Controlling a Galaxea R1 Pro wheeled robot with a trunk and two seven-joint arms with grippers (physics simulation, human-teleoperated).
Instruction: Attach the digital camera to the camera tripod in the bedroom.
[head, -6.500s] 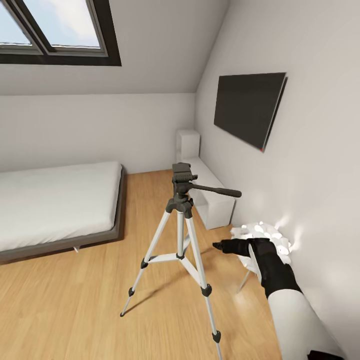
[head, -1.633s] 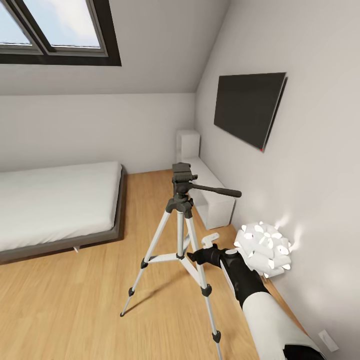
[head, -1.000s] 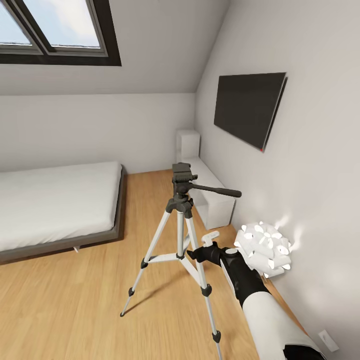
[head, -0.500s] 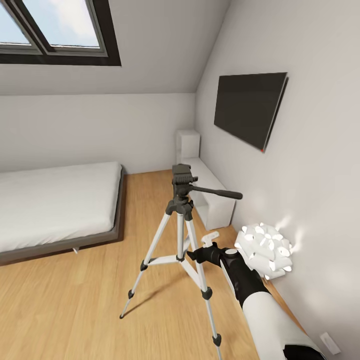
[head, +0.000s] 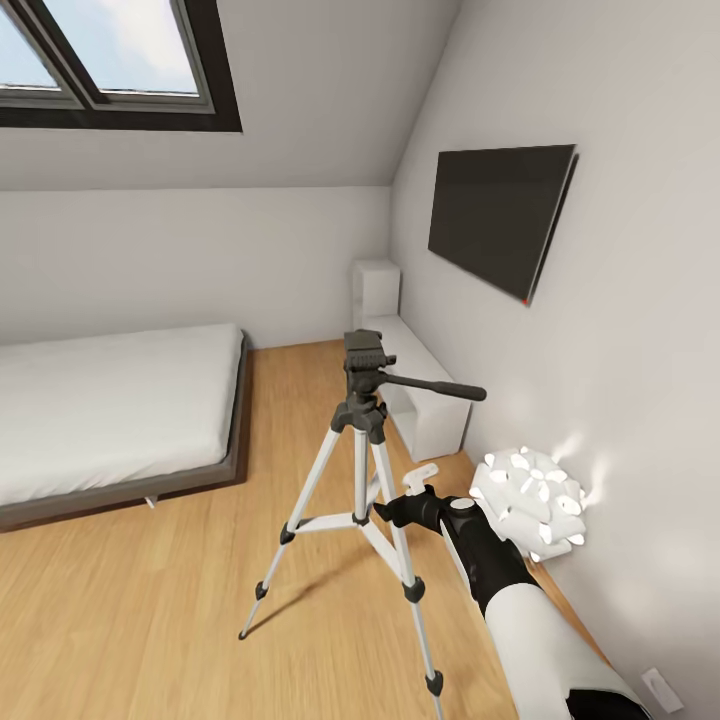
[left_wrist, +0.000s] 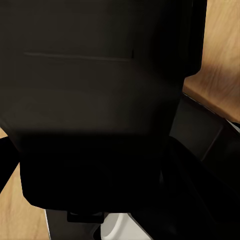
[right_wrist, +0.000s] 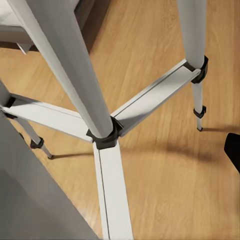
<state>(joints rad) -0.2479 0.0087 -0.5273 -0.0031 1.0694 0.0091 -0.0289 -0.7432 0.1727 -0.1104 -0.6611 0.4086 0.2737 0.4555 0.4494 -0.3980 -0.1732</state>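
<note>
Tripod head bare, camera not yet mounted

The camera tripod (head: 362, 440) stands on the wood floor beside the bed (head: 110, 410); the right gripper (head: 395, 514) touches a leg (grip state unclear), and mounting remains.
</note>
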